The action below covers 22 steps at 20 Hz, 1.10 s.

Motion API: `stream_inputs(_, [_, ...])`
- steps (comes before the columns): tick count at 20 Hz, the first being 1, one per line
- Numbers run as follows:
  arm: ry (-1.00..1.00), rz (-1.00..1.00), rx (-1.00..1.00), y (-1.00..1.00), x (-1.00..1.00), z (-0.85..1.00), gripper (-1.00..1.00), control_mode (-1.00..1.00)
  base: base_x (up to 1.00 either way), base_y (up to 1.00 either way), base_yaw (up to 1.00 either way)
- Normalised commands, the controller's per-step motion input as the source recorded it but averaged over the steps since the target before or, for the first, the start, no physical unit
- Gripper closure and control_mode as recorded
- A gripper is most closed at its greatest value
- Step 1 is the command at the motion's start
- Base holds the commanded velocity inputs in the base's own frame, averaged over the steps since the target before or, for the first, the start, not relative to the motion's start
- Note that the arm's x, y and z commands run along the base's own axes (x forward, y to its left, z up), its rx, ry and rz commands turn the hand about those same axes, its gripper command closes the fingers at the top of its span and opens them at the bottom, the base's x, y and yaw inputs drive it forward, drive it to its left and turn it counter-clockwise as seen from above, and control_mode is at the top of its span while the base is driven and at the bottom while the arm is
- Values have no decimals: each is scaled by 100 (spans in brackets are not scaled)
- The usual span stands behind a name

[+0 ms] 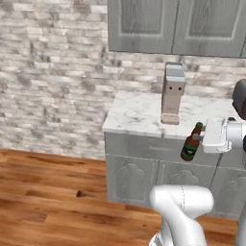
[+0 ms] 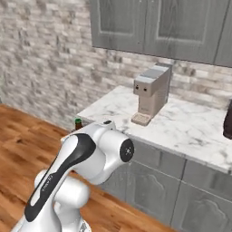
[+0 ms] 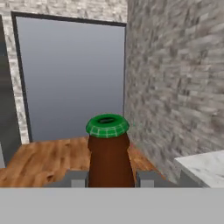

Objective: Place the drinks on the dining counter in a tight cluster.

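Carrying the beer bottle (image 1: 190, 144) clear of any support, the gripper (image 1: 201, 138) is clamped on the bottle's neck, its fingers (image 3: 78, 178) pressing the brown glass just under the green cap (image 3: 107, 125). In the left base view the bottle hangs about upright in front of the grey cabinets (image 1: 158, 168), out past the front edge of the marble worktop (image 1: 139, 113) that carries the coffee machine (image 1: 172, 93); nothing lies beneath it but the wooden floor (image 1: 48, 192).

Risks, as judged from this pose:
- Slip. The hold is high and narrow on smooth, tapering glass, with most of the bottle's weight below it. A quick swing of the arm or a jolt from the base could let the bottle rotate or slide out and drop to the floor.
- Collision. The bottle's lower body hangs close to the worktop edge and cabinet fronts, so a turn made before it is drawn clear could knock it loose.
- Poor set-down. Brought to the dining counter at a tilt, the bottle may land on its base edge and topple, possibly striking other drinks in the cluster.
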Motion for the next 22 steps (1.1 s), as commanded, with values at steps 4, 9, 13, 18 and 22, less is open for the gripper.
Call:
stream_inputs(4, [0, 0, 0, 0, 0, 0, 100, 100, -22, 14, 71])
stream_inputs(9, [0, 0, 0, 0, 0, 0, 100, 100, -5, 2, 85])
stream_inputs(13, [0, 0, 0, 0, 0, 0, 100, 100, 0, 0, 90])
stream_inputs(18, [0, 0, 0, 0, 0, 0, 100, 100, 4, 0, 99])
stream_inputs(22, [0, 0, 0, 0, 0, 0, 100, 100, 26, 0, 99])
